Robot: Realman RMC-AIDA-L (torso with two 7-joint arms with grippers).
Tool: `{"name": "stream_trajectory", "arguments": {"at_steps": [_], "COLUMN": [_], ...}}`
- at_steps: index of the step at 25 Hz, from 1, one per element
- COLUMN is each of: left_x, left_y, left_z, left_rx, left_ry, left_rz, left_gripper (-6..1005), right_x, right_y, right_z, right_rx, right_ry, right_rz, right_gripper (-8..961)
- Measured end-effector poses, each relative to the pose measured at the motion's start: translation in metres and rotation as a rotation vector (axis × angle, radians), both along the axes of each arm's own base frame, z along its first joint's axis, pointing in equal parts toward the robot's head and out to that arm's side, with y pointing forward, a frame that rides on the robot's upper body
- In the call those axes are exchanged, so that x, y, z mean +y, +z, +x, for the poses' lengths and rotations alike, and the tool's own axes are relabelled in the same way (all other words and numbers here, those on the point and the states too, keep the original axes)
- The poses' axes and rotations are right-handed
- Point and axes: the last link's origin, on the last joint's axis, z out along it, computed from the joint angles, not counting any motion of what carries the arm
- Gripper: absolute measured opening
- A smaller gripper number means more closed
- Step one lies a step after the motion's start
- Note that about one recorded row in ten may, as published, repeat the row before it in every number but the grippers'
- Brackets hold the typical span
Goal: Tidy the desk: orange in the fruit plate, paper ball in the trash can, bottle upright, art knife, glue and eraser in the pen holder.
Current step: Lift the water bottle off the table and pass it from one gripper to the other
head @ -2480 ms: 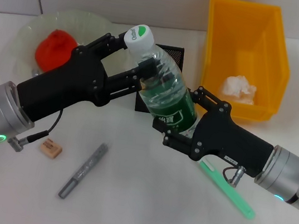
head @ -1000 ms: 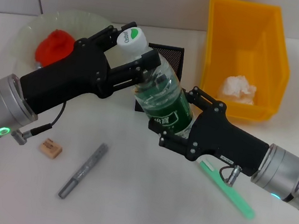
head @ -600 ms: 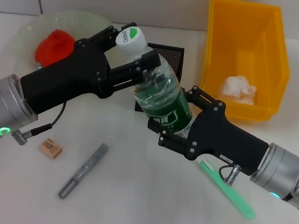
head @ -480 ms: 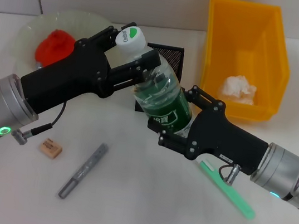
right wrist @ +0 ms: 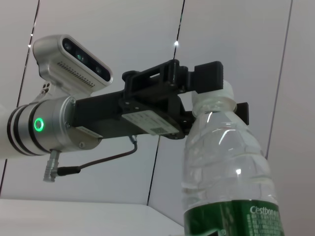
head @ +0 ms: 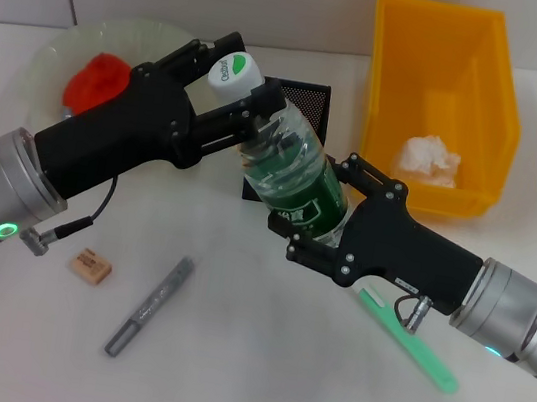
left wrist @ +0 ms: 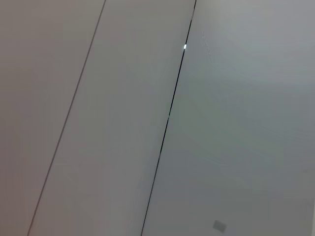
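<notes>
Gripping the clear plastic bottle with the green label and white cap [head: 289, 164] with the right gripper only. Left black gripper [head: 247, 107] around the neck just under the cap, fingers [head: 260, 119] open, arm reaching in from 8 o'clock. Right black gripper [head: 312, 213] clamping the lower, labelled part of the body, arm coming in from 4 o'clock. Holding the bottle tilted, cap leaning toward 11 o'clock, base plainly held up off the white desk [head: 245, 359]. Showing in the right wrist view as the clear shoulder and green label [right wrist: 229, 182], with the left gripper [right wrist: 197, 96] open at the neck.

Standing directly behind the bottle, at 12 o'clock from it: black mesh pen holder [head: 309, 101], mostly hidden. Sitting farther out at 2 o'clock: yellow plastic bin [head: 436, 95] with a crumpled white paper ball [head: 428, 159] inside. Resting at 10 o'clock: translucent pale green fruit plate [head: 57, 58] carrying the orange-red fruit [head: 99, 83], partly covered by the left arm.

Lying on the desk at 7 o'clock: grey art knife [head: 150, 306], and well apart at 8 o'clock the small tan eraser [head: 92, 265]. Lying at 5 o'clock, partly under the right arm: light green stick-shaped item [head: 418, 350].

Showing only grey wall panels in the left wrist view.
</notes>
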Motion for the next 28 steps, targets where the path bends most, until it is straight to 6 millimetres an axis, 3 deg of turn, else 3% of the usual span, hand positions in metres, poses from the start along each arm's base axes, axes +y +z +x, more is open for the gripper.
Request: {"name": "stream_trajectory", "arguments": {"at_steps": [28], "left_x": [0.0008], "left_y": [0.0014], "left_z": [0.0004], "left_rx": [-0.009], "left_ry": [0.003], "left_rz": [0.005], "left_gripper": [743], "right_x": [-0.0011], "right_y": [0.0049], "right_z": [-0.0023], "right_rx": [0.028], "right_ry": [0.018], "right_rz": [0.037], "right_gripper": [770]}}
